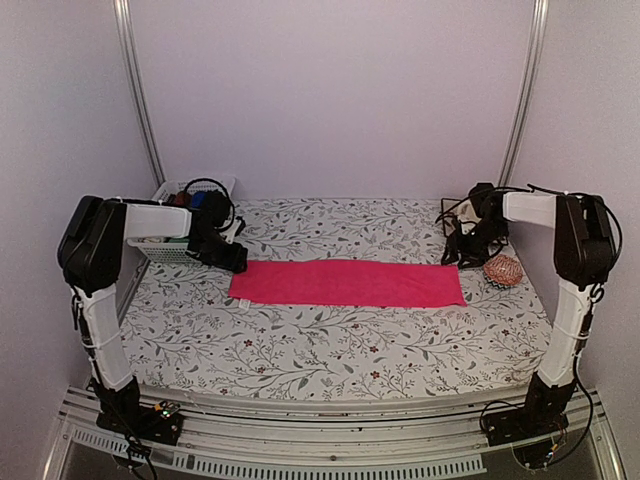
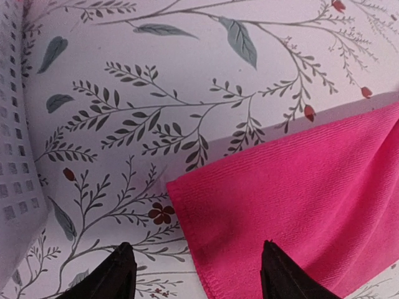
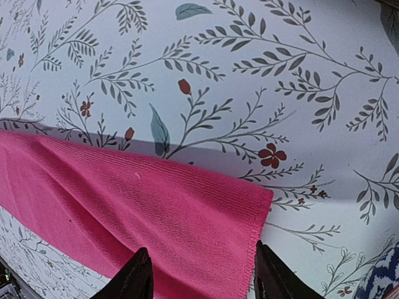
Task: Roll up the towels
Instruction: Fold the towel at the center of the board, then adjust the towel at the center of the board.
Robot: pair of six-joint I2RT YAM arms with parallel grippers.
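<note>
One hot pink towel [image 1: 350, 283] lies flat as a long strip across the middle of the flowered tabletop. My left gripper [image 1: 236, 263] hangs low over its far left corner. In the left wrist view the gripper [image 2: 197, 275] is open, one fingertip over the bare table and the other over the towel [image 2: 293, 205], with the hem between them. My right gripper [image 1: 466, 256] is at the far right corner. In the right wrist view it [image 3: 203, 278] is open too, astride the towel [image 3: 156, 212], with its right fingertip just outside the hem.
A white plastic basket [image 1: 168, 250] stands at the back left behind the left gripper, with dark rolls of cloth in it; its wall [image 2: 12, 162] lies close to the left fingers. A round red-orange patterned bowl [image 1: 503, 270] lies just right of the towel's end.
</note>
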